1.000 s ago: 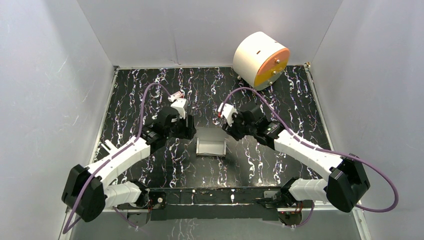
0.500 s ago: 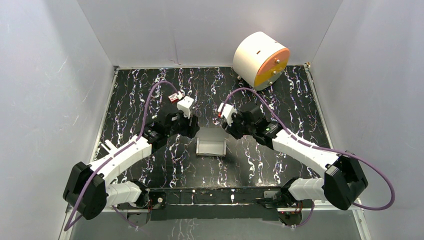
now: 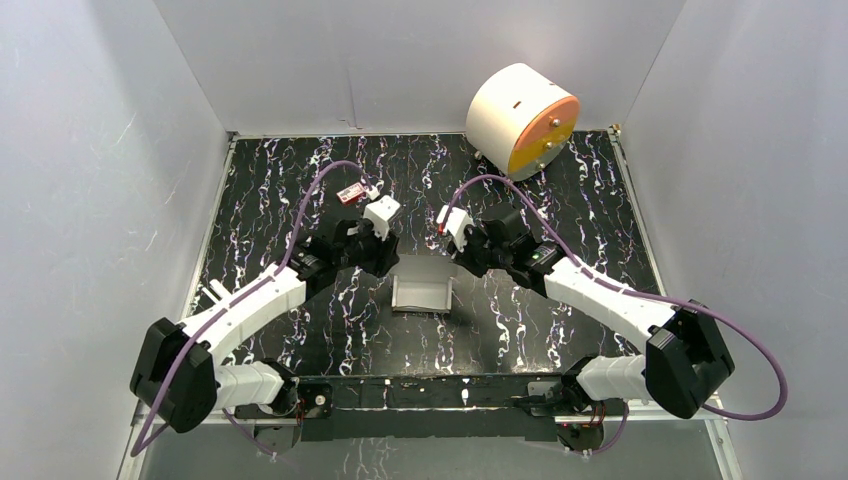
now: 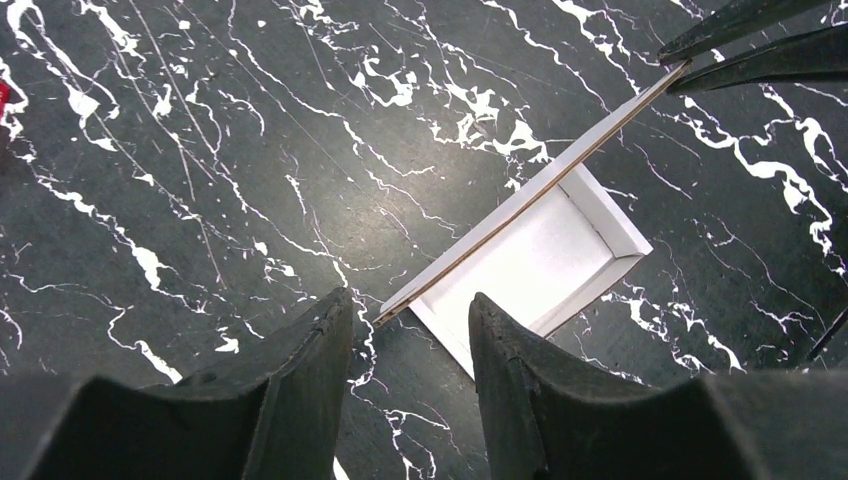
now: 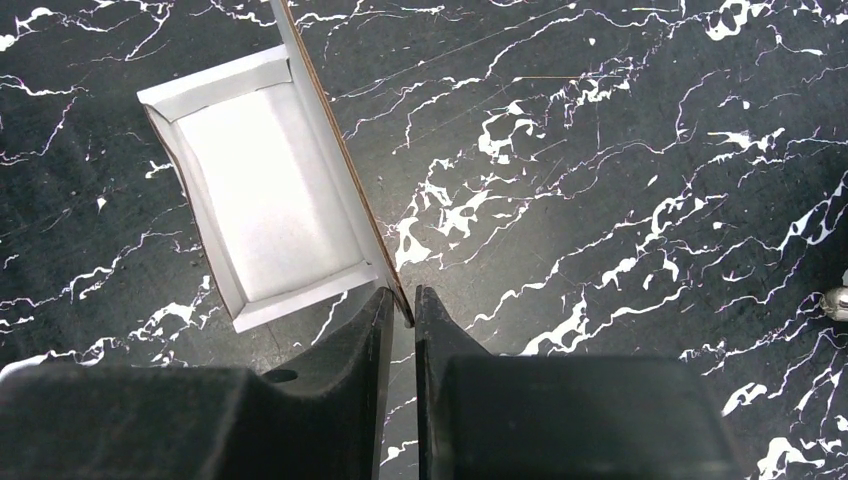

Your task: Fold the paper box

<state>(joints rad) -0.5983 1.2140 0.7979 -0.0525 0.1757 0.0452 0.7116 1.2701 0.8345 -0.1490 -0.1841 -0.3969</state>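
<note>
Flap step: your right gripper [image 5: 403, 300] pinches one end of the box [image 5: 265, 190] flap [image 5: 338, 150], left gripper [image 4: 410, 300] open astride the other; close left, then fold

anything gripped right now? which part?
Right fingers pinch the box by one end of its upright flap. Left fingers straddle the flap's other end, open, not closed on it.

A white cylinder [image 3: 503, 112] with an orange face stands at the black marbled counter's [image 3: 500, 330] far right; a tiny red item [image 3: 350, 194] lies far left of centre.
</note>
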